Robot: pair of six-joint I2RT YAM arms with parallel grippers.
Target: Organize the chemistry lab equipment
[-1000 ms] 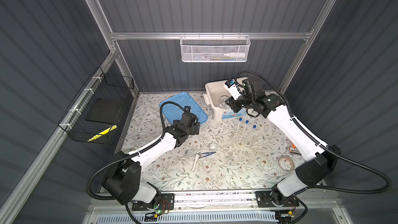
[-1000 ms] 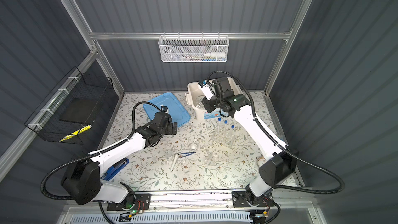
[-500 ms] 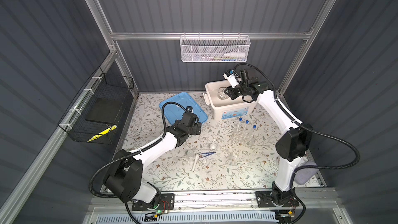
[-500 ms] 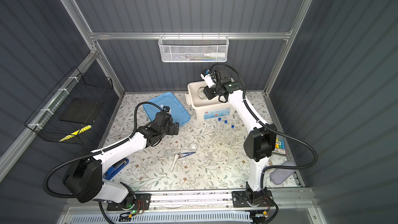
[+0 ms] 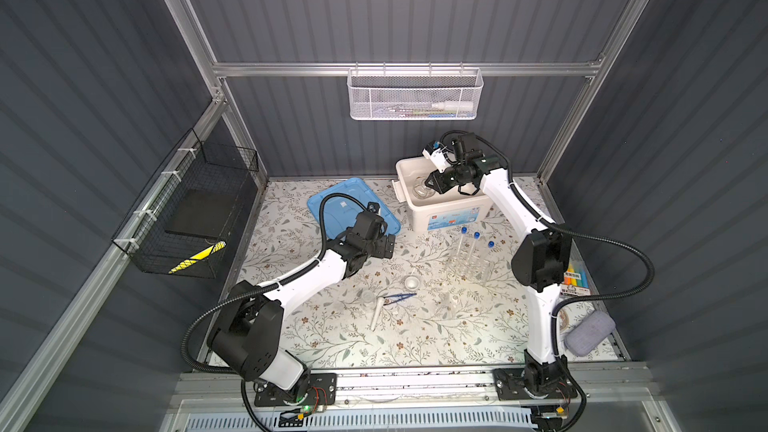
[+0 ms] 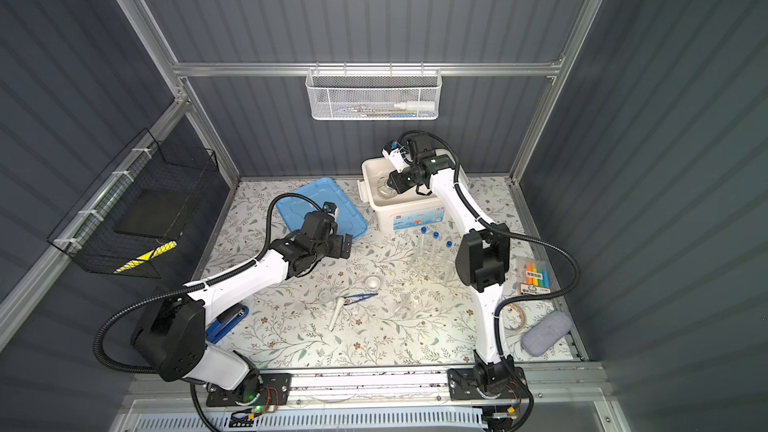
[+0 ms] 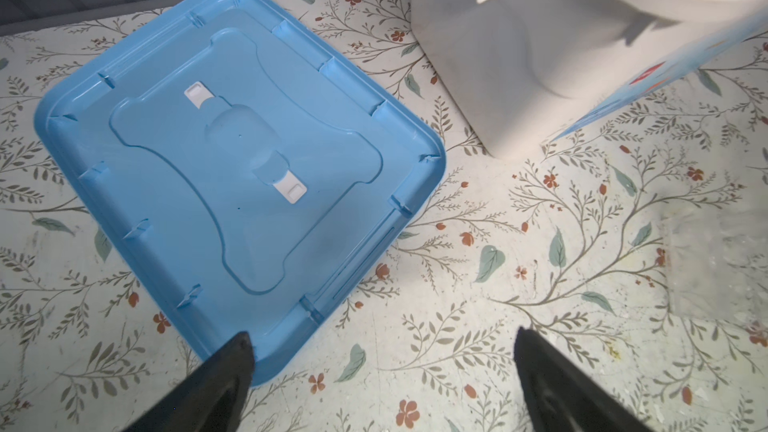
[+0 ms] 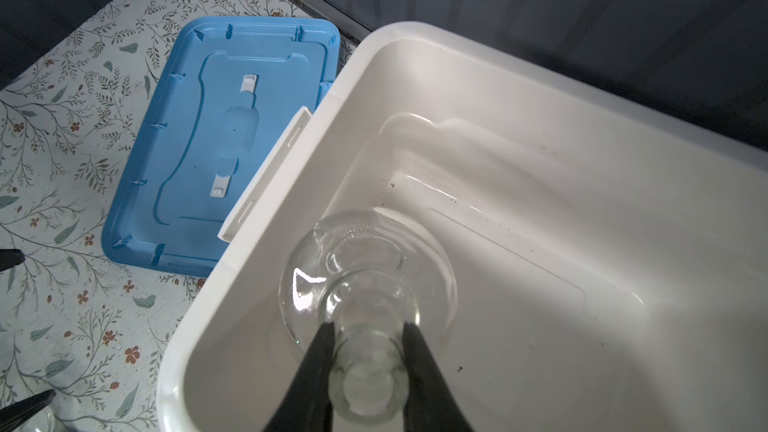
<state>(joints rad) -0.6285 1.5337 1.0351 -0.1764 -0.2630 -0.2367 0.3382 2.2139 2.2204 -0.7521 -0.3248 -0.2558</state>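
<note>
Glass flask (image 8: 365,280) sits low inside white bin (image 8: 540,151), with right gripper (image 8: 368,328) pinching its neck from both sides. Whether its base touches the bin floor: unclear. Blue lid (image 8: 199,151) lies flat just beside bin. Left gripper (image 7: 382,338) is spread wide, holding nothing, near the lid's edge. Test tubes (image 5: 473,243) stand in rack (image 5: 465,268). Bowl (image 5: 412,283), pestle (image 5: 377,313) and tweezers (image 5: 401,296) lie mid-table (image 5: 332,338).

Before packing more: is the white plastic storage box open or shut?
Open. The blue plastic lid lies on the table beside the white box, and the right gripper holds a clear glass flask inside it.
</note>
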